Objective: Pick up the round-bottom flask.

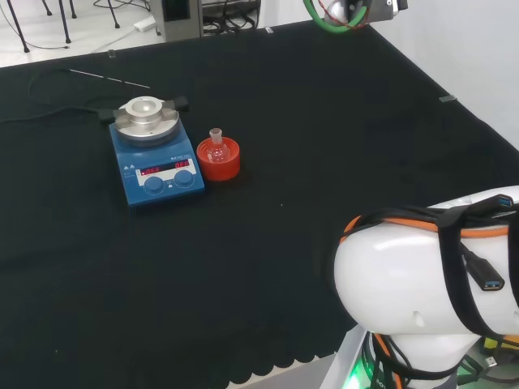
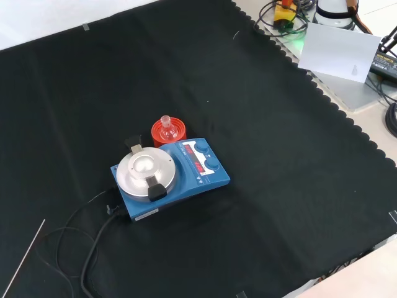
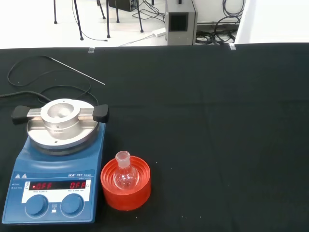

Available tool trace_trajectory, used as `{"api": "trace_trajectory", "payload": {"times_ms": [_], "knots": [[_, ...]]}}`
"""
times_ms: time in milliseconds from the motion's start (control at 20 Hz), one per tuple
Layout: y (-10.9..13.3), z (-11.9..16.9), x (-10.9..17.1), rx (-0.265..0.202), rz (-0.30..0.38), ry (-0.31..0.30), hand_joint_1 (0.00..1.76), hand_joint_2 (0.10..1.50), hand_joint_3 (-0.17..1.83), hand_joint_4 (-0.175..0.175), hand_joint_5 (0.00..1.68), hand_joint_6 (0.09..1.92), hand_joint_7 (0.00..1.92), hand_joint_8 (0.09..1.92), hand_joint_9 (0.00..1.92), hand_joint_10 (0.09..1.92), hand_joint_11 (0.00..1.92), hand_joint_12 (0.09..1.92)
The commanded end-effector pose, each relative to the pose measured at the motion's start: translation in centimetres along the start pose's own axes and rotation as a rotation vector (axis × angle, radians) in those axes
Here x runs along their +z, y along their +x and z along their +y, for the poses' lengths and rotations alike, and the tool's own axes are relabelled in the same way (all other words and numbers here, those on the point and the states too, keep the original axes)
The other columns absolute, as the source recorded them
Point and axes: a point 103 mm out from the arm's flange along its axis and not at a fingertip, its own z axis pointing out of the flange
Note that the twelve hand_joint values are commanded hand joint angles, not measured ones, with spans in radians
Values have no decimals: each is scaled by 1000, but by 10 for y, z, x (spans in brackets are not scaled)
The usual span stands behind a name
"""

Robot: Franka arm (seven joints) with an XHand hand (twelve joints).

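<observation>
A small clear round-bottom flask (image 1: 216, 145) stands upright in a red ribbed ring stand (image 1: 219, 161) on the black cloth, right beside a blue hotplate. In the front view the flask (image 2: 166, 128) and its stand (image 2: 169, 131) sit just behind the hotplate. From the wrist, the flask (image 3: 124, 175) in its stand (image 3: 126, 185) lies some way off. The white arm link (image 1: 430, 284) fills the head view's lower right.
A blue hotplate stirrer (image 1: 154, 154) with a round metal top (image 2: 147, 171) stands next to the stand, its black cable (image 2: 80, 248) trailing over the cloth. A thin metal rod (image 3: 77, 71) lies behind it. The cloth's scalloped edge (image 2: 347, 118) runs along the right in the front view.
</observation>
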Motion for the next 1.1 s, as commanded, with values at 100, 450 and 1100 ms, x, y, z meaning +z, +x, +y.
{"api": "trace_trajectory", "payload": {"times_ms": [100,450,1100], "knots": [[25,-16,-14,-8,-33,-13,122,1233,465,-11,258,342,214,575,308,567,70,1087],[28,-14,-10,-4,-41,-4,16,1353,291,1,290,136,177,491,231,576,0,1071],[-33,20,53,48,41,59,130,1316,232,-2,328,87,200,490,250,584,0,1089]]}}
